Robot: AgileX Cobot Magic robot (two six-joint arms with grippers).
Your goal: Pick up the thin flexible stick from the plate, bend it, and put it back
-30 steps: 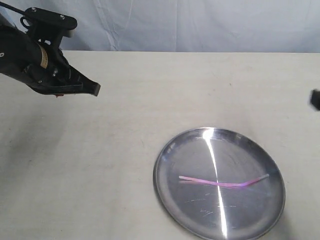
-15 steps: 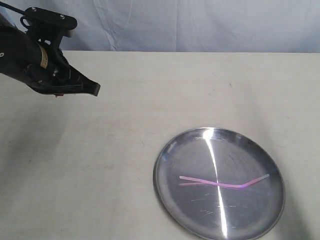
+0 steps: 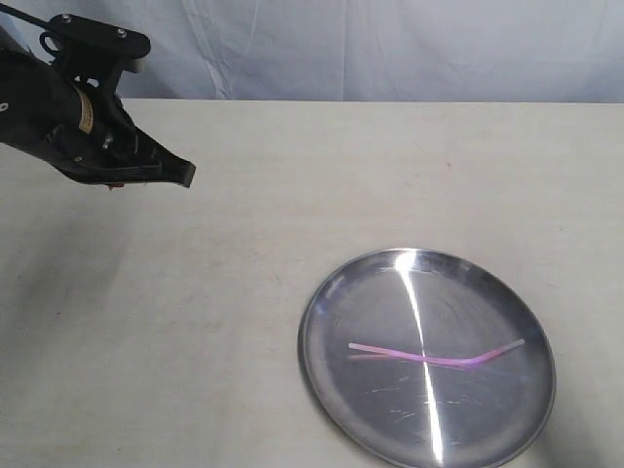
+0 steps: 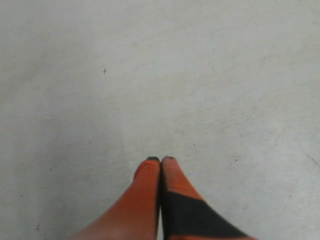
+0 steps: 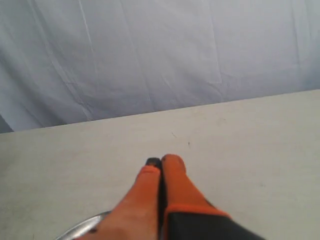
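A round silver plate (image 3: pixel 336 302) lies on the table at the lower right of the exterior view. On it rests the thin flexible stick (image 3: pixel 429 357), pink and kinked in a shallow V. My left gripper (image 3: pixel 185 174) hangs above the table at the upper left, far from the plate, shut with nothing in it. In the left wrist view its orange fingers (image 4: pixel 161 160) press together over bare table. My right gripper (image 5: pixel 161 162) is shut and empty too; it is out of the exterior view. A sliver of the plate's rim (image 5: pixel 82 227) shows beside it in the right wrist view.
The pale table top (image 3: pixel 292 195) spreads between the left arm and the plate. A wrinkled blue-grey cloth backdrop (image 3: pixel 390 49) hangs behind the far table edge.
A dark tip of the right arm at the exterior view's right edge has withdrawn out of sight. The left arm, plate and stick have stayed put.
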